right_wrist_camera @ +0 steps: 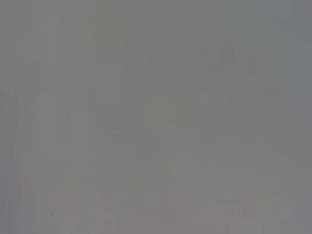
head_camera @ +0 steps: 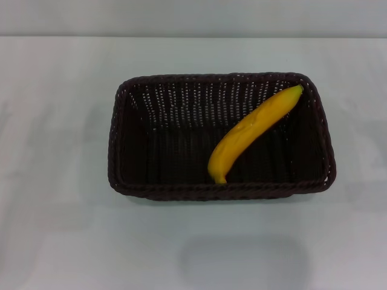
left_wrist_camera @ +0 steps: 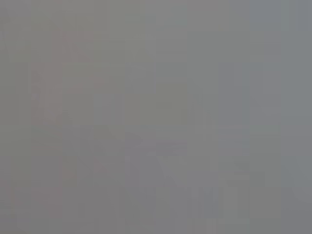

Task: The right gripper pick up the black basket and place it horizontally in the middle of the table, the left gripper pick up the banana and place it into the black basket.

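Head view bright, soft, slightly hazy; both wrist views featureless grey.

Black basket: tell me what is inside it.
The black basket holds one banana, lying diagonally in its right half. The basket floor beneath the banana is bare.

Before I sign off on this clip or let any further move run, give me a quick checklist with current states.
1. black basket set horizontally near the middle of the table: ok.
2. banana inside the basket, lying diagonally in its right half: ok.
3. Banana free of any grip: ok, no arm appears in the head view.
4. Left gripper position: cannot tell, its wrist view shows only flat grey.
5. Right gripper position: cannot tell, same flat grey.
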Controlling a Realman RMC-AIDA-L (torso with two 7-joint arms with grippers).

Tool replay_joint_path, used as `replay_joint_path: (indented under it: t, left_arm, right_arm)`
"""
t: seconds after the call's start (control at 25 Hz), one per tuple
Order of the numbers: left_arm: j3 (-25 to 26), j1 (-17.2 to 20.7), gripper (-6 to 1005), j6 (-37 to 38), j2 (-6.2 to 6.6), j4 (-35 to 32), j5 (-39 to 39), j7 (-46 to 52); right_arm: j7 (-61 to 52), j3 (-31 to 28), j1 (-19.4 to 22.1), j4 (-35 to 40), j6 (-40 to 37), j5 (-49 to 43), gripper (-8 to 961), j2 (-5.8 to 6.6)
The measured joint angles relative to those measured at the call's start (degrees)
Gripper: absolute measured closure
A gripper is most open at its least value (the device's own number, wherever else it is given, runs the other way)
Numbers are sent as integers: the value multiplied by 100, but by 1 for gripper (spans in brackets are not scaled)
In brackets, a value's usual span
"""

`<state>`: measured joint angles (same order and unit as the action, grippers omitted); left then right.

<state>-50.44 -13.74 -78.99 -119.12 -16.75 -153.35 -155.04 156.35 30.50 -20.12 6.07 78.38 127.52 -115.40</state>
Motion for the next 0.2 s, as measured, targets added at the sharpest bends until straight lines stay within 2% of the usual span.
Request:
replay_joint_path:
  t: [0.2]
  left_arm:
    - [-1, -41, 132, 51, 2, 303, -462, -62]
  right_arm:
    - [58, -4, 0, -180, 24, -3, 85, -2]
